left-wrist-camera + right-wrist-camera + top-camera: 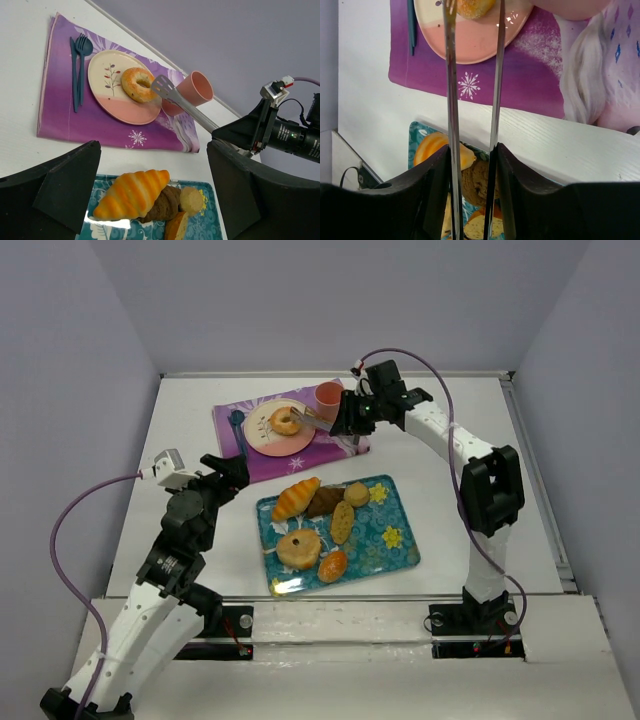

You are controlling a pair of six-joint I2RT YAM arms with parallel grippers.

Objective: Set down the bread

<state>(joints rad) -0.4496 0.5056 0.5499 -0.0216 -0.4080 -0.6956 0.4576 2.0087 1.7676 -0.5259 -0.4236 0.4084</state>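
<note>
The bread (286,421), a small golden ring bun, lies on the pink plate (262,438) on the purple placemat. It also shows in the left wrist view (138,84) and at the top of the right wrist view (475,6). My right gripper (347,420) (472,150) is shut on metal tongs (318,416) (185,102) (451,100). The tong arms are spread, with their tips on either side of the bread over the plate (475,42). My left gripper (228,472) (150,165) is open and empty, above the tray's far left corner.
A blue patterned tray (395,558) holds a croissant (296,498) (131,194), a sugar-dusted doughnut (299,548) and several other pastries. A pink cup (328,397) (192,90) stands just right of the plate. A blue fork and spoon (77,65) lie left of it.
</note>
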